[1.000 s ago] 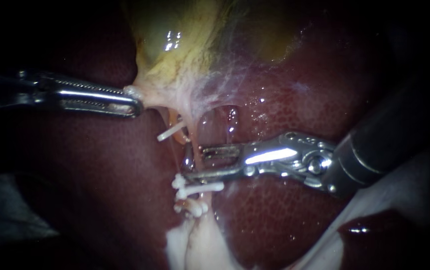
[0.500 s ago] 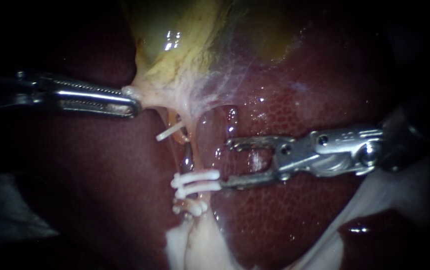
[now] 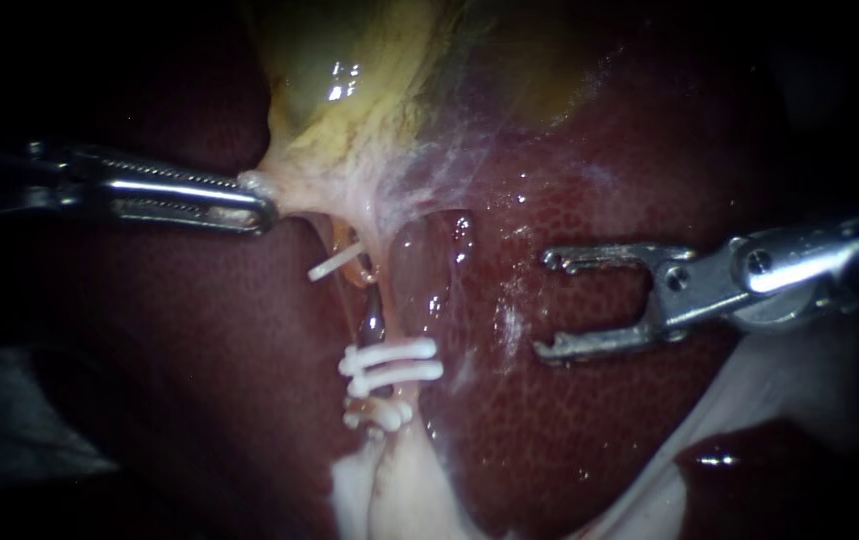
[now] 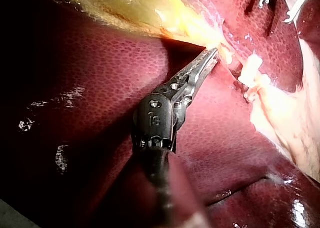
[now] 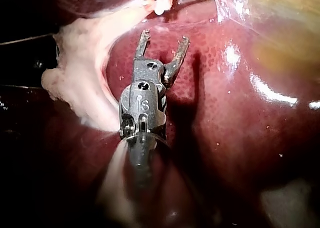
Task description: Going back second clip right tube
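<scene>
Where the task stands: two white clips (image 3: 394, 362) lie stacked one just above the other across the tube (image 3: 377, 322). By the look of it, the second clip is placed and what is left is only to draw clear.
Right instrument (image 3: 546, 305): your jaws gape wide with nothing between them. They stand well apart from the clips, over bare liver (image 3: 569, 440). The right wrist view shows the same spread and the same empty jaws (image 5: 165, 38).
Left instrument (image 3: 249, 205): your jaws lie almost together, pinched on the pale lower edge of the gallbladder (image 3: 349, 90) and holding it out to the side. The left wrist view shows the tip (image 4: 212, 56) buried in that pale tissue.
Which tube: the strands run close together under the gallbladder, so you cannot tell cleanly that the pair sits on the right one.
Other clips: a single clip (image 3: 337, 265) sits higher up, beside the strands, and a lower cluster (image 3: 379, 413) lies just under the pair.
Left to do: my judgement is very little. Back out with the jaws kept off the liver.
Containers: there is no tray or dish. The gallbladder is the only sac, and its contents cannot be seen.
</scene>
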